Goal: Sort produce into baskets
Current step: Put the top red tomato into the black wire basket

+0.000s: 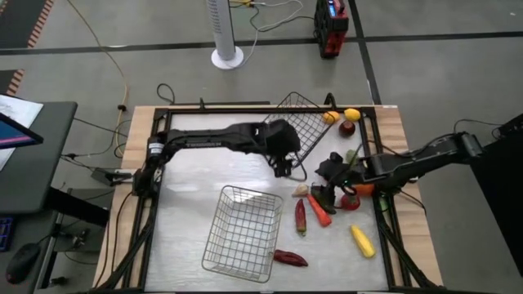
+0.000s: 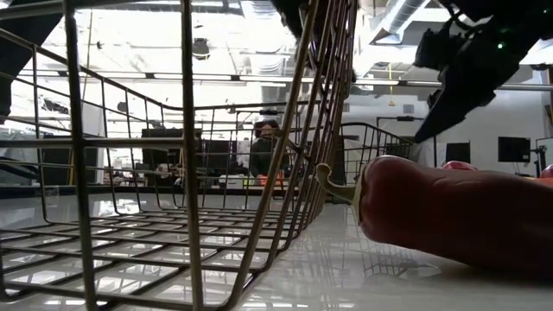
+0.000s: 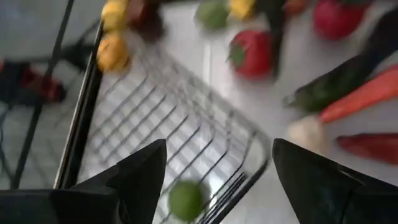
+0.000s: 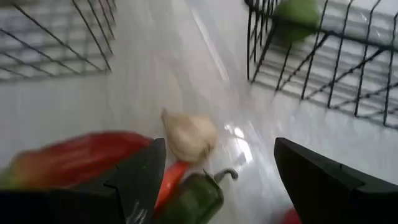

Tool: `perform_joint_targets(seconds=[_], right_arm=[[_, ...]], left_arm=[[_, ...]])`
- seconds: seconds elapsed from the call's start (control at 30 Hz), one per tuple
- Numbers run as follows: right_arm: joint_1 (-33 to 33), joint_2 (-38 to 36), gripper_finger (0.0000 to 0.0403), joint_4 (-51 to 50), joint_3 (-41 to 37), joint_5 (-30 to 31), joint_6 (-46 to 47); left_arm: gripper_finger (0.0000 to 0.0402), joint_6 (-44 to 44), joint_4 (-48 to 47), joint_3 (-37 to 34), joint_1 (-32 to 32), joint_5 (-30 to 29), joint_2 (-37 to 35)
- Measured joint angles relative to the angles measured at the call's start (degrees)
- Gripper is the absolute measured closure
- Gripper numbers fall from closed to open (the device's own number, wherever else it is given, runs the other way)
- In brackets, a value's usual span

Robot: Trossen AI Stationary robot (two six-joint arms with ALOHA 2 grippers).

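Both arms are dark, nearly black, built of boxy links joined by rounded joints. The left arm (image 1: 214,139) carries pale lettering along its long forearm link and a small white label near its base. The right arm (image 1: 417,159) shows a tiny green light beside its wrist. Each ends in a gripper with two broad, flat, matte black fingers (image 3: 134,180) tapering to angled points; the right gripper's fingers (image 4: 326,180) look alike. Thin black cables trail beside the arm bases.

Silver wire baskets (image 1: 242,233), dark-red pepper (image 1: 290,259), yellow corn (image 1: 362,241), green lime (image 3: 186,200)
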Motion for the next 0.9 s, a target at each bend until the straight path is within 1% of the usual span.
perform_joint_targets(seconds=[0.17, 0.3, 0.43, 0.57, 0.63, 0.77, 0.9], right_arm=[[0.0, 3.7, 0.0076, -6.5, 2.7, 0.0, 6.7], [-0.2, 8.1, 0.0076, -12.4, 4.6, 0.5, 10.3], [-1.9, 10.9, 0.0076, -16.8, 7.3, 4.2, 12.0], [-3.2, 11.5, 0.0076, -22.5, 11.7, 8.9, 11.9], [-3.7, 11.5, 0.0076, -26.1, 14.1, 10.1, 10.9], [-5.3, 11.5, 0.0074, -31.1, 16.3, 9.9, 3.6], [-8.2, 11.5, 0.0055, -34.2, 16.7, 9.8, 2.6]], left_arm=[[0.0136, 2.8, 1.9, 0.0, -2.5, 0.9, 0.0], [0.0144, 3.8, 1.8, 0.0, -2.7, 0.5, 0.0], [0.0146, 6.0, 0.2, 0.0, -2.5, -2.2, -0.4], [0.0146, 6.6, 0.3, 0.0, -2.6, -2.4, -3.1], [0.0146, 5.1, -1.0, 0.0, -2.6, -2.5, -4.5], [0.0146, -1.5, -8.6, 0.0, -2.0, -2.6, -5.6], [0.0146, -2.9, -13.4, 0.0, -2.6, -3.2, -5.6]])
